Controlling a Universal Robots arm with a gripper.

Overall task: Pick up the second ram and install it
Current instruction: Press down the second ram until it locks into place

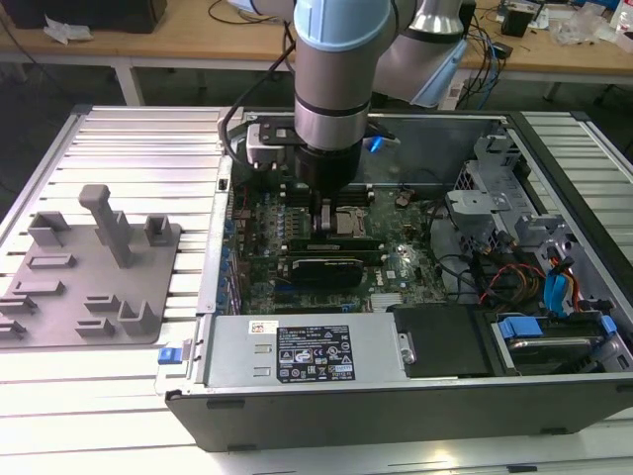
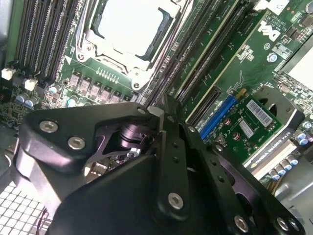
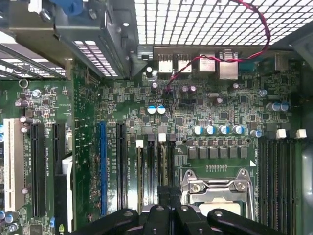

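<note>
Closest to us, in the second wrist view, is the black linkage of the gripper (image 2: 160,113). Its jaws are drawn narrow, the tips all but meeting, and we cannot tell whether anything thin is pinched between them. In the first wrist view the gripper (image 3: 164,195) hangs right over the memory slots (image 3: 154,166), just beside the CPU socket (image 3: 215,196), on the side toward the long card slots. In the exterior view we see the arm reaching straight down into the open computer case (image 1: 297,406), near the middle of the motherboard (image 1: 406,262). There a slim green strip stands on edge along the socket's near side, and we take it for the second ram (image 1: 331,237). It lies directly beneath the gripper, its long axis running between the exterior view's left and right, in line with the slots. We judge the ram to be at the slots, though we cannot tell whether it is fully seated. Well apart, toward the table's left edge, sits the grey fixture tray (image 1: 59,297).
</note>
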